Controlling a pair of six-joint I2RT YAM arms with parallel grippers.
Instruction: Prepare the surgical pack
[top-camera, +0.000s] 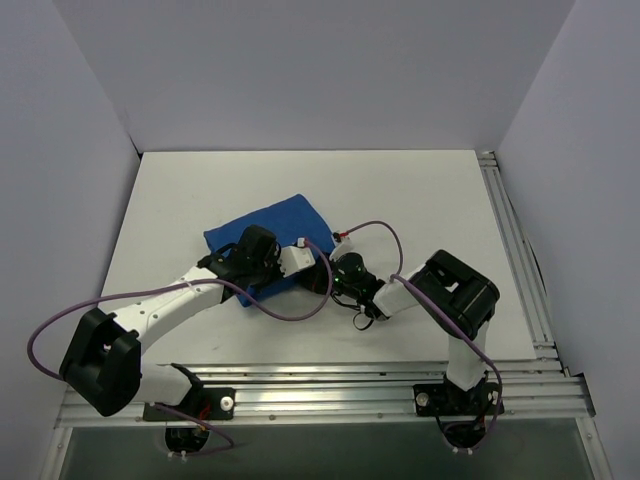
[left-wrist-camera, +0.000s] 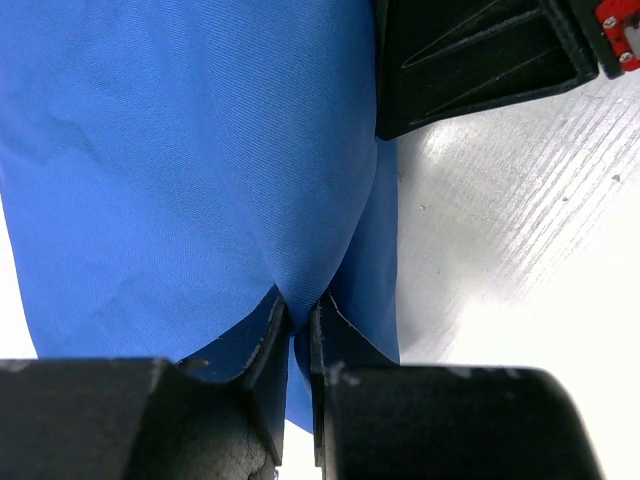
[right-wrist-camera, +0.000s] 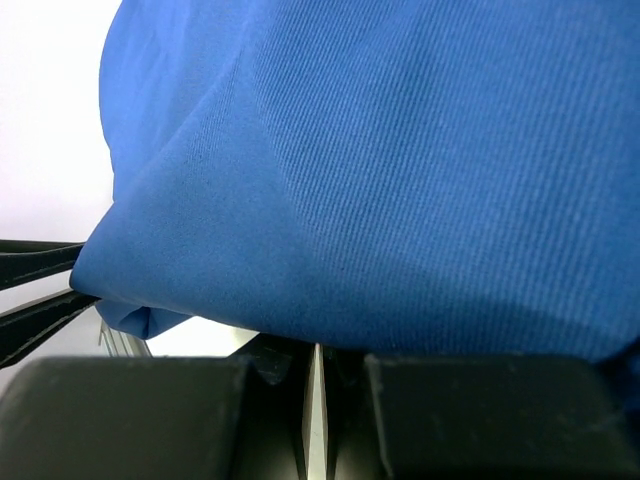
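**A:** Top external first: where is the cloth (top-camera: 268, 225)?

**B:** Left of centre on the table (top-camera: 420, 195), a blue bundle with its lower edge partly hidden. Bare table lies above it and to its right, out to the rails (top-camera: 515, 250) along the right edge.

**A:** And the left gripper (left-wrist-camera: 298, 318)?

**B:** The left wrist view shows what the top view cannot. Its fingers are clenched on a raised fold of cloth, low in the frame. White table fills the right side. A black housing (left-wrist-camera: 480, 60) sits at the upper right, with a red connector (left-wrist-camera: 620, 30) in the corner, too small to read.

**A:** Right gripper (right-wrist-camera: 315, 365)?

**B:** In the right wrist view its fingers are pressed together at the bottom of the frame, and cloth bulges just above them. I cannot tell whether they nip any cloth.
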